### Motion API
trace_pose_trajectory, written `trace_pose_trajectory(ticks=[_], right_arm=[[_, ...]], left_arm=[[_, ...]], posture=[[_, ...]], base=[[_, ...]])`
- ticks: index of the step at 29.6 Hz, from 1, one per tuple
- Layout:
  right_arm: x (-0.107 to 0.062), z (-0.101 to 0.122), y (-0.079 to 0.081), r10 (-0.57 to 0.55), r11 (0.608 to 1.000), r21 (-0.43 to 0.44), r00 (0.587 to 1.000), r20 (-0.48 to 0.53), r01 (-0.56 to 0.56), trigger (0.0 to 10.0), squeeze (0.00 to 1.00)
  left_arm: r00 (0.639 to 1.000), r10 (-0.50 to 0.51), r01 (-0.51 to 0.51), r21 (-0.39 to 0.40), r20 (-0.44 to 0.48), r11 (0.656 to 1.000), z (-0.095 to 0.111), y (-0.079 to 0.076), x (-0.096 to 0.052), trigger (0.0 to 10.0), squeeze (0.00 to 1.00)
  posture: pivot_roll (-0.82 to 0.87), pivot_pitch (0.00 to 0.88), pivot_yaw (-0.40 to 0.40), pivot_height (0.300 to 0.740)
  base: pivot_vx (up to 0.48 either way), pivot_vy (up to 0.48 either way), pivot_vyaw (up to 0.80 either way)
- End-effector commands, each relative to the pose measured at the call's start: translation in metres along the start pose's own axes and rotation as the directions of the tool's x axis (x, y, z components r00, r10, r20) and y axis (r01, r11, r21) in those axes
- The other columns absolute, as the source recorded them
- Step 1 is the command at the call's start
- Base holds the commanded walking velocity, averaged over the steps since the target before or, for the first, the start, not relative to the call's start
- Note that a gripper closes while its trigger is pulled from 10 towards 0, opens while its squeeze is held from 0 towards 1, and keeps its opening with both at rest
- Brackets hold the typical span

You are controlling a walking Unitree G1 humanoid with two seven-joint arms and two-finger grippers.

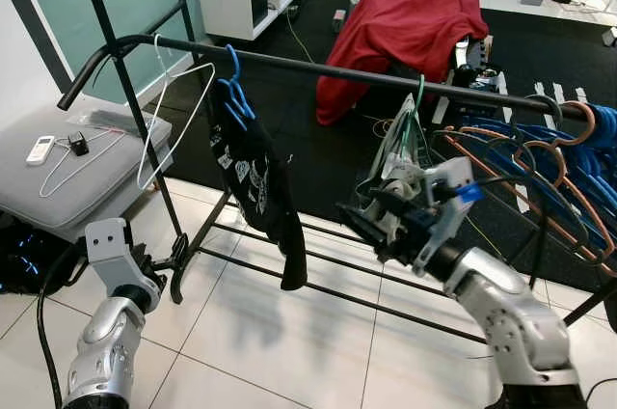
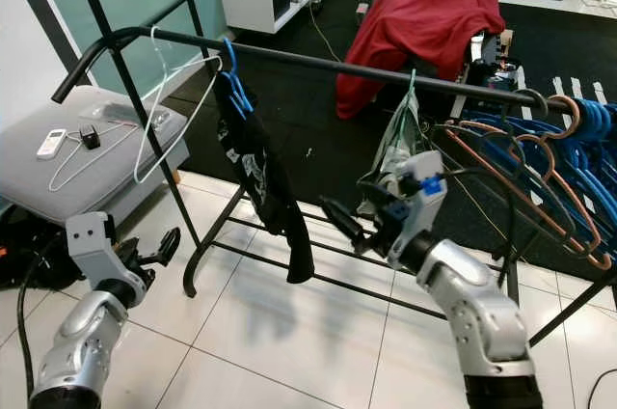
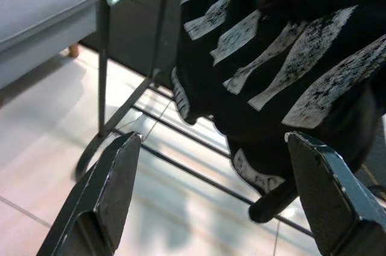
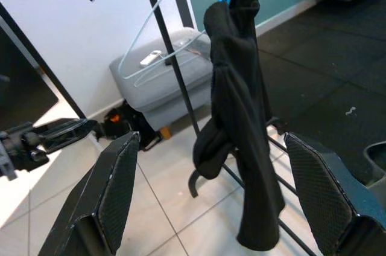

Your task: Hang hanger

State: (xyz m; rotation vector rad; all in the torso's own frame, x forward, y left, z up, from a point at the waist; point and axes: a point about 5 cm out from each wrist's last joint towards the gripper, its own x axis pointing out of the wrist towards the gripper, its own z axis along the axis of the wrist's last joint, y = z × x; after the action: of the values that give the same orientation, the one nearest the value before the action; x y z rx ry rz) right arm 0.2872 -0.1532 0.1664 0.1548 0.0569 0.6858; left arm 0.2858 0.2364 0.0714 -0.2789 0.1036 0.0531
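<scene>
On the rail (image 1: 318, 67), a black garment (image 1: 260, 187) shows unreadable white print; both grippers' jaws are spread, empty.

A black clothes rack (image 1: 318, 67) stands on the white tile floor (image 1: 289, 341), its rail carrying a white wire hanger (image 1: 178, 105), a blue hanger (image 1: 234, 91) with a black printed shirt (image 1: 260, 187), a green hanger (image 1: 416, 100) with a pale garment, and a bunch of blue and brown hangers (image 1: 559, 163) at the far end from the white one. Beside the rack's white-hanger end, a grey cushioned bench (image 1: 67, 173) holds a white remote (image 1: 40, 149) and another wire hanger (image 1: 77, 160).
</scene>
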Motion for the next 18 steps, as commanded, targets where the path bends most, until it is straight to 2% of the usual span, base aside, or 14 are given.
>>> trace_pose_trajectory(ticks=[1, 5, 11, 18], right_arm=[[0.008, 0.006, 0.006, 0.026, 1.0, -0.009, 0.999, 0.024, -0.026, 10.0, 0.0], [0.008, 0.008, 0.009, 0.035, 0.999, -0.001, 0.999, 0.029, -0.035, 10.0, 0.0], [0.008, 0.011, 0.001, -0.041, 0.999, 0.003, 0.998, 0.044, 0.041, 10.0, 0.0], [0.012, 0.013, 0.0, -0.049, 0.998, -0.033, 0.997, 0.057, 0.051, 10.0, 0.0]], left_arm=[[1.0, -0.008, 0.008, 0.003, 0.014, 1.0, 0.002, 0.001, -0.002, 10.0, 0.0], [1.0, -0.015, 0.015, 0.007, 0.024, 1.0, 0.004, 0.001, -0.002, 10.0, 0.0], [0.998, -0.043, 0.042, 0.017, 0.051, 0.999, 0.012, -0.004, 0.0, 10.0, 0.0], [0.994, -0.077, 0.076, 0.02, 0.081, 0.997, 0.022, -0.011, 0.005, 10.0, 0.0]], posture=[[-0.08, 0.103, -0.005, 0.74], [-0.07, 0.102, -0.006, 0.74], [-0.07, 0.103, -0.002, 0.74], [-0.08, 0.104, 0.0, 0.74]], base=[[0.334, 0.0, 0.8], [0.336, 0.0, 0.8], [0.432, 0.0, 0.0], [0.48, 0.0, 0.0]])
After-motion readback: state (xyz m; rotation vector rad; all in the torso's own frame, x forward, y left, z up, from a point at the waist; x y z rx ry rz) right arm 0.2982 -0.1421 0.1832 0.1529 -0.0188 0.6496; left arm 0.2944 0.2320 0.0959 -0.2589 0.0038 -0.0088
